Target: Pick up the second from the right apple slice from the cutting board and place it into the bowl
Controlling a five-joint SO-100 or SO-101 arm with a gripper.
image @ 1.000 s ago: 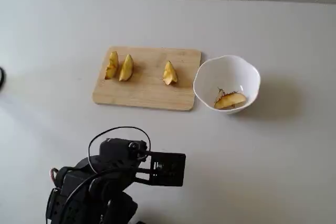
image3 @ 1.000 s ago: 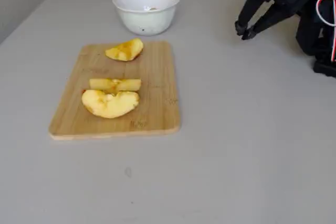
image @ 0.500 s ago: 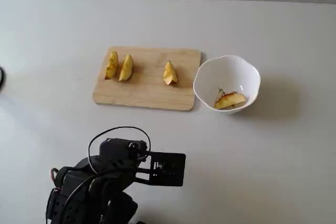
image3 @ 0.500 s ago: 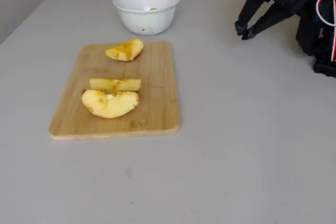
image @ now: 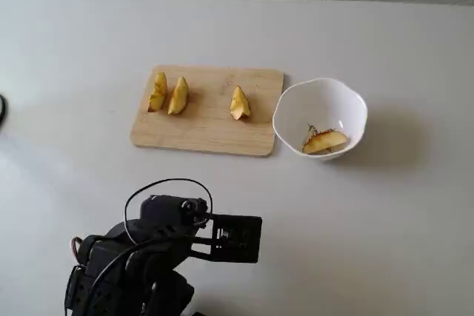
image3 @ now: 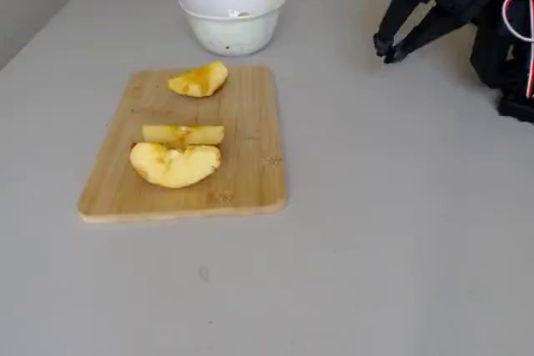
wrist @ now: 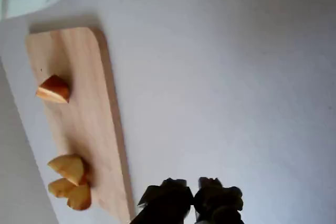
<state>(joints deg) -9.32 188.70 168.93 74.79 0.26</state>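
Nothing has moved since the earlier frame: arm and fruit sit as before. In a fixed view the hand (image3: 386, 48) hangs clenched and empty above the surface (image3: 375, 206), at about 2 o'clock from the board (image3: 250, 122) and well apart from it.

The slice (image3: 183, 134) lies flat mid-board, at 6 o'clock from the bowl (image3: 234, 35). A broader wedge (image3: 173, 164) touches it at 6 o'clock, and a stubby wedge (image3: 198, 79) lies apart at 12.

I judge the slice light, stiff but brittle, with moist, slippery flesh. The best hold looks to be across its narrow width near the middle, closing gently, with the touching wedge crowding one side.

No brand or label is legible. A faint mark near the board's front edge is too blurred to read.
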